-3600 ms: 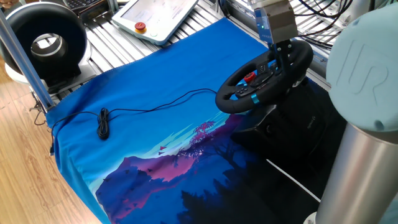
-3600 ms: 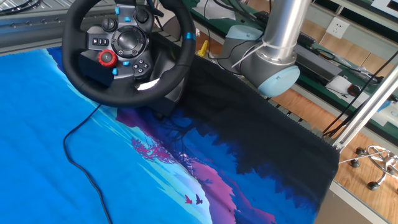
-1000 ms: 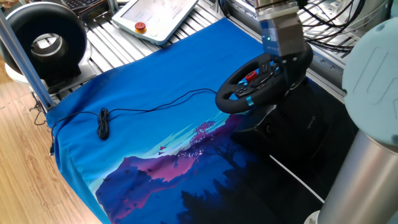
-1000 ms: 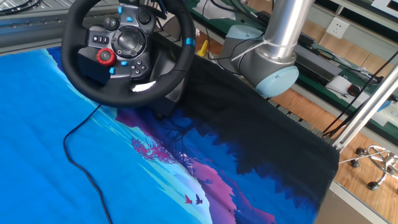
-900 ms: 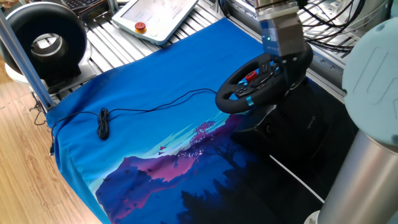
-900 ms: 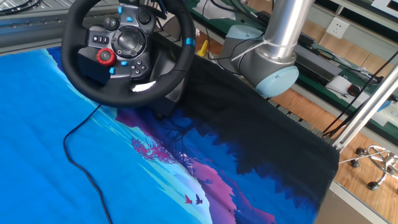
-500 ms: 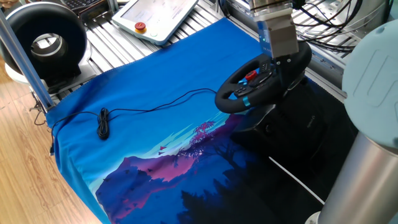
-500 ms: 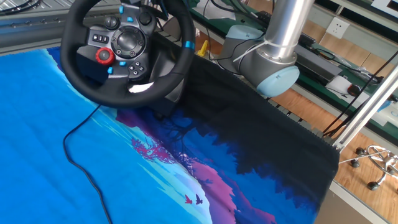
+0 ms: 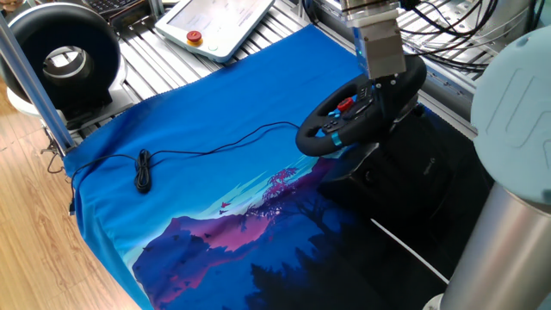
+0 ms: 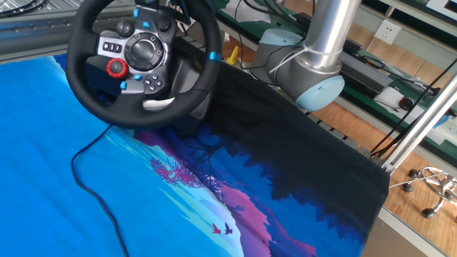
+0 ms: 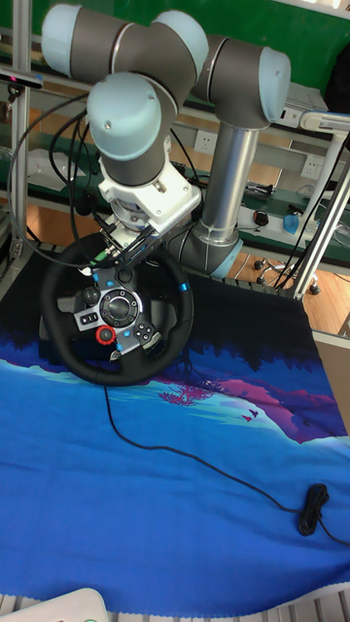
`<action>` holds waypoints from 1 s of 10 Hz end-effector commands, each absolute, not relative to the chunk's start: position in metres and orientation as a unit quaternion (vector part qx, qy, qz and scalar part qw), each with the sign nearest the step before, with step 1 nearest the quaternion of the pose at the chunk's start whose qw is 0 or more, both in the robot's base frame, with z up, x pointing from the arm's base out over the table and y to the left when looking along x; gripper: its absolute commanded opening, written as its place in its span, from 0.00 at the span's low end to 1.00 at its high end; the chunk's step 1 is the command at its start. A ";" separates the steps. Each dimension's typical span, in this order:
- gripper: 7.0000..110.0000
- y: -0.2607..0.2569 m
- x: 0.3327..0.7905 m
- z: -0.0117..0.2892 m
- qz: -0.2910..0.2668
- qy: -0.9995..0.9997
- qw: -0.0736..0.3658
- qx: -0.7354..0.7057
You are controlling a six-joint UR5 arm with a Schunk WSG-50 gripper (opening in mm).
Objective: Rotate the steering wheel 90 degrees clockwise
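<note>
The steering wheel stands on its black base at the far right of the blue cloth, and it also shows in the other fixed view and the tall view. Its blue rim stripe sits at the right side of the rim, just above mid-height. The red hub button lies at the lower left of the hub. My gripper reaches down onto the upper part of the wheel, fingers closed on it near the top of the hub. The exact contact spot is partly hidden by the gripper body.
A black ring-shaped device with a white centre and a white tablet sit on the slatted table at the back. A black cable runs from the wheel across the blue cloth. The arm's base stands beside the wheel.
The wheel has turned a little clockwise: the blue stripe slid down the right side and the red button moved up and left. My gripper moved with it.
</note>
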State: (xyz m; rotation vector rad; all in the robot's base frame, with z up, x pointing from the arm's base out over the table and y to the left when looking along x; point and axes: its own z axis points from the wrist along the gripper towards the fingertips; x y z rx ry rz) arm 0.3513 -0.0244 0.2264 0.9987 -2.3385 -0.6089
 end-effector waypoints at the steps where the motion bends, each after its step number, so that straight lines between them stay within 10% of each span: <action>1: 0.00 -0.002 0.357 0.221 -0.228 -0.869 0.257 0.355; 10: 0.00 0.022 0.364 0.199 -0.217 -0.879 0.254 0.341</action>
